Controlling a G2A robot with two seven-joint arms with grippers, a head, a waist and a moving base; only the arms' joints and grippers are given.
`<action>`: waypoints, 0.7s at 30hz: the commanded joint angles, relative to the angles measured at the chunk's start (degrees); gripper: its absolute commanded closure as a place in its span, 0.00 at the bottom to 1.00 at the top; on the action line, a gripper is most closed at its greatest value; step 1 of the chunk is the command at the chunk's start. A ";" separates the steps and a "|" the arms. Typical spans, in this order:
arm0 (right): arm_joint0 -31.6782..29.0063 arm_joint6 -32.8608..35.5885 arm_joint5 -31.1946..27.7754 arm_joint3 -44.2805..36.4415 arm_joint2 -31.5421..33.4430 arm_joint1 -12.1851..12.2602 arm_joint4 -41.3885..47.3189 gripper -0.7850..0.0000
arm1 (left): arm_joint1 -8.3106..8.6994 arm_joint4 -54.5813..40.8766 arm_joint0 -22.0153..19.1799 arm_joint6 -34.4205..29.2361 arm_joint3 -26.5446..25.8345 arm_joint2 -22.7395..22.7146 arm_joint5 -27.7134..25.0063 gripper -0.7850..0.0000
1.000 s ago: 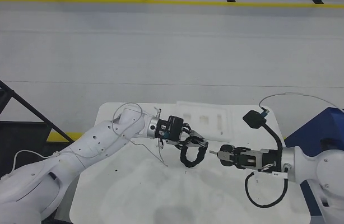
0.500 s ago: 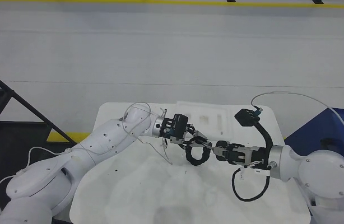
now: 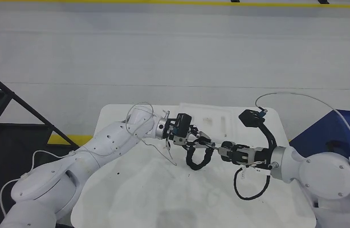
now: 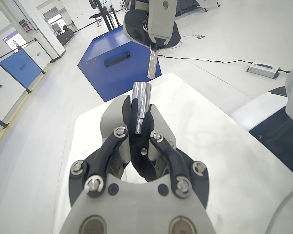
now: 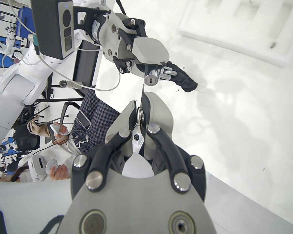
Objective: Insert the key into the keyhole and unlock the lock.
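Chrome lock (image 4: pixel 141 103) body is clamped between the pads of the left gripper (image 4: pixel 139 113), whose jaws are closed on its lower half. The free end of the cylinder projects past the fingertips, away from the wrist. The lock's black cable (image 3: pixel 196 159) hangs in a loop under the gripper, above the table (image 3: pixel 135 194).

Keyhole (image 5: pixel 150 79): seen in the right wrist view on the round end face of the cylinder, turned toward the right gripper (image 5: pixel 139 105).

Key (image 4: pixel 152 63): gripped by its head in the right gripper, jaws closed on it, blade pointing out past the fingertips toward the lock. The blade's tip stands just beyond the cylinder's end face. The left wrist view shows a small gap between them. The blade lies slightly off the cylinder's axis, toward one edge of the face. Key not entered in the keyhole.

Position: both grippers meet over the middle of the table, held clear of its surface, left gripper (image 3: pixel 193 141) and right gripper (image 3: pixel 225 153) nearly in one line, tips facing.

Farther off: a white foam tray (image 3: pixel 212 122) with rectangular recesses lies on the table's far side. A blue box (image 4: pixel 117 59) stands on the floor past the table's edge.
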 commanded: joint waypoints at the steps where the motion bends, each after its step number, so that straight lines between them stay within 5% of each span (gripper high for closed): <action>1: 0.23 -0.09 0.23 0.09 -0.34 0.03 -0.17 1.00 | -0.02 -0.21 0.07 -0.21 -0.05 -0.07 -0.21 1.00; 21: 1.50 0.77 -0.68 -0.27 -2.36 0.77 -3.65 1.00 | 0.77 -2.97 0.43 -2.20 -0.48 -0.59 -2.21 1.00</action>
